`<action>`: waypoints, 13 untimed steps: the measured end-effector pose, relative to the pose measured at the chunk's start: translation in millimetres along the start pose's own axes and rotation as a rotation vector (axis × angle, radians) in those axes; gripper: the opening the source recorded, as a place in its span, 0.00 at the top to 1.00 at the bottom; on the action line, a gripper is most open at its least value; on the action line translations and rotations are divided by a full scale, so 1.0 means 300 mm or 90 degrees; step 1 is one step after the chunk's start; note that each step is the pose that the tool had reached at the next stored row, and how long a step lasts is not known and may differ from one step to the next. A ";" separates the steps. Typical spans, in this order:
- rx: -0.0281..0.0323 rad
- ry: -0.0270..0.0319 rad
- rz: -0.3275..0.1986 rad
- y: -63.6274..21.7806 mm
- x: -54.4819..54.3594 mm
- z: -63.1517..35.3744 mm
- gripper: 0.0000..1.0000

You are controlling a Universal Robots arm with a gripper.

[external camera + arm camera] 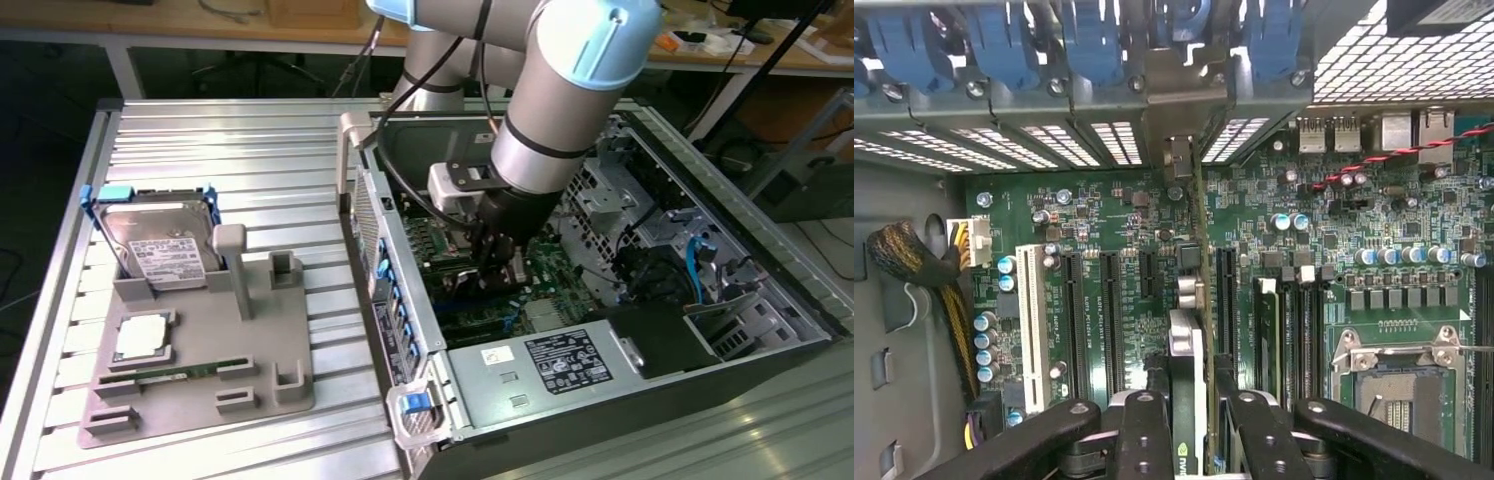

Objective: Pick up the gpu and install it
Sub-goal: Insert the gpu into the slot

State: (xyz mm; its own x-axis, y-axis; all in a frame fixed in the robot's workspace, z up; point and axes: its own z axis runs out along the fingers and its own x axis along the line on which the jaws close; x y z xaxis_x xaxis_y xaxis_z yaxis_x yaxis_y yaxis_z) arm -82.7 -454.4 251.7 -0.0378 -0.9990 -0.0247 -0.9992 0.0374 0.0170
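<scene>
Currently the gpu (1197, 330) is held edge-on, pinched between the jaws of the gripper (1199, 425), and is positioned over the green motherboard (1124, 230) inside the open computer case (747, 200).

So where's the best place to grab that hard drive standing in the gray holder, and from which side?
Take the hard drive by its top end, coming down from above. It stands upright in the gray holder, whose posts cover its lower part, so only the top with the blue bracket stands free; pinch across its thin faces.
</scene>
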 end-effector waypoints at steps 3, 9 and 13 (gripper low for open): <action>0.0003 -0.0013 0.000 0.000 -0.001 -0.005 0.73; 0.0000 -0.0004 0.000 0.003 0.001 -0.021 0.73; 0.0000 -0.0003 0.000 0.002 0.008 -0.021 0.73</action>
State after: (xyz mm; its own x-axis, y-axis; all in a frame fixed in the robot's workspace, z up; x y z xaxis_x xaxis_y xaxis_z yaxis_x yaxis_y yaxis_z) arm -83.4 -456.9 257.9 -0.0378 -0.9990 -0.0251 -0.9992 0.0374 0.0170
